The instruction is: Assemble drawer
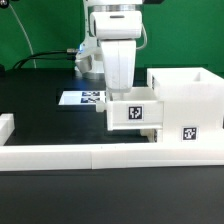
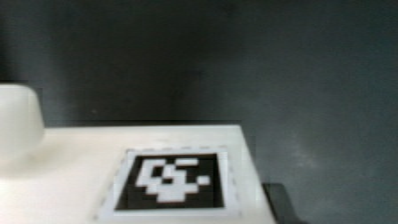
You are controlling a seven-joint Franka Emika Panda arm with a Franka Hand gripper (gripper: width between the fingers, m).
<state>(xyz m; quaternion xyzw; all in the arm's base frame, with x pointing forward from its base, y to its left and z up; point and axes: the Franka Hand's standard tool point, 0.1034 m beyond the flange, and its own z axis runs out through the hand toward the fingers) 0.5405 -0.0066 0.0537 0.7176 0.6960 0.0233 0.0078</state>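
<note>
In the exterior view my gripper [image 1: 122, 96] comes down from above onto a small white drawer tray [image 1: 133, 113] with a square tag on its face. It looks shut on the tray and holds it against the left side of the tall white housing [image 1: 187, 95]. The housing carries its own tag low on its front [image 1: 188, 132]. In the wrist view the tray's white face and tag [image 2: 175, 180] fill the lower part, with one white fingertip [image 2: 281, 206] at its edge. A second tray, closed, is in view below the first.
The long low white border wall [image 1: 90, 155] runs across the front, with a raised end at the exterior view's left [image 1: 5, 126]. The marker board [image 1: 82, 98] lies flat behind the gripper. A rounded white piece [image 2: 15, 125] shows at the wrist view's edge.
</note>
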